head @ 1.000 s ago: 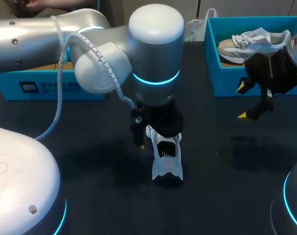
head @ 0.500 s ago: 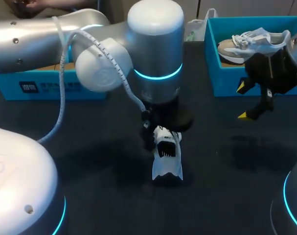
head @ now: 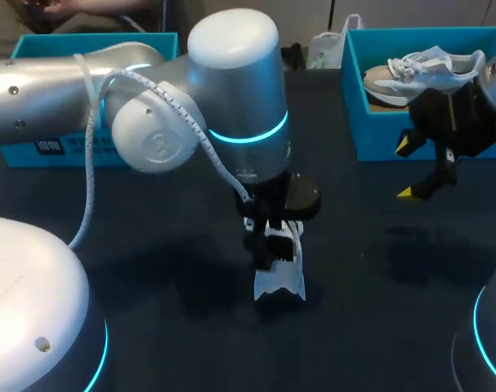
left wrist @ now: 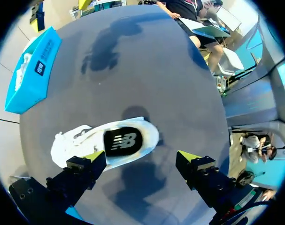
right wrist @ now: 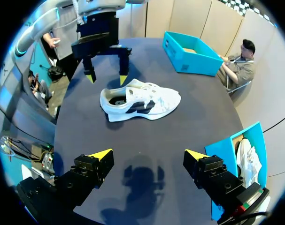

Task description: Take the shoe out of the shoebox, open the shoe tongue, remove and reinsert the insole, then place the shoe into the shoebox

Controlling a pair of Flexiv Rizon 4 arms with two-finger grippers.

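Sitting upright on the counter (head: 149,286) at frame centre, white shoe (head: 279,273) lies beneath the open left claw (left wrist: 140,157). Right claw (right wrist: 149,154) is open and empty, beside the upper-right shoebox (head: 370,139). Risk: an off-centre descent lands a finger on the collar and tips the shoe.

The head camera sits high behind the robot and looks down on the dark table (head: 149,245) from well back, taking in both arms. The left wrist camera faces almost straight down from close above the white shoe (left wrist: 104,143), which lies across the middle of its view. The right wrist camera hangs farther off and looks over the table at a slant. All three views share the shoe. The head and right wrist views also share the left gripper (right wrist: 106,78).
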